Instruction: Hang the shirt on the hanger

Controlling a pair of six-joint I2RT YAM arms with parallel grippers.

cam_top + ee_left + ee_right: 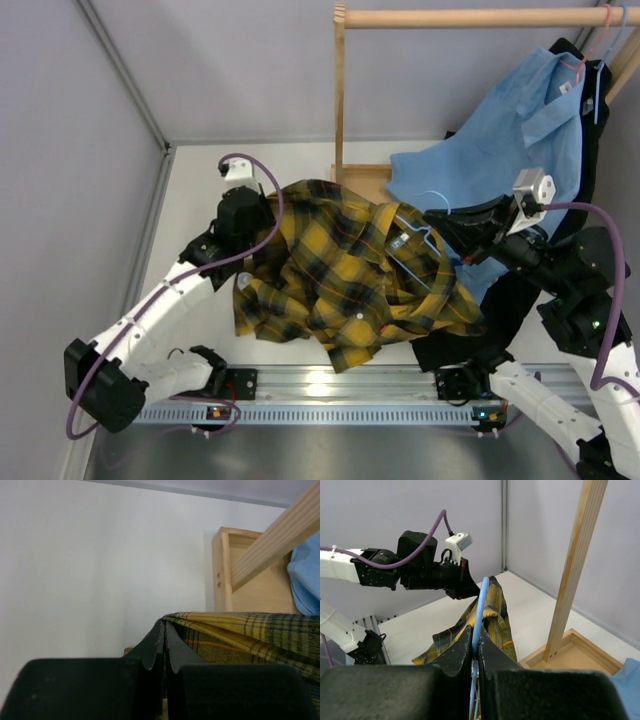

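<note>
The yellow and black plaid shirt (350,270) hangs spread in the air between my two grippers, above the table. My left gripper (262,222) is shut on the shirt's left edge; in the left wrist view the jaws (164,625) pinch the plaid cloth (250,630). My right gripper (452,228) is shut on the pale blue hanger (420,240), whose wire runs into the shirt's collar. In the right wrist view the hanger (481,605) passes between my fingers into the shirt (495,610), and the left gripper (462,582) holds the far side.
A wooden rack (340,100) with a top rail (480,17) stands behind, its base box (362,180) on the table. A plain light blue shirt (520,130) on a pink hanger (590,50) hangs at right over a black garment (600,160). Grey walls enclose left and back.
</note>
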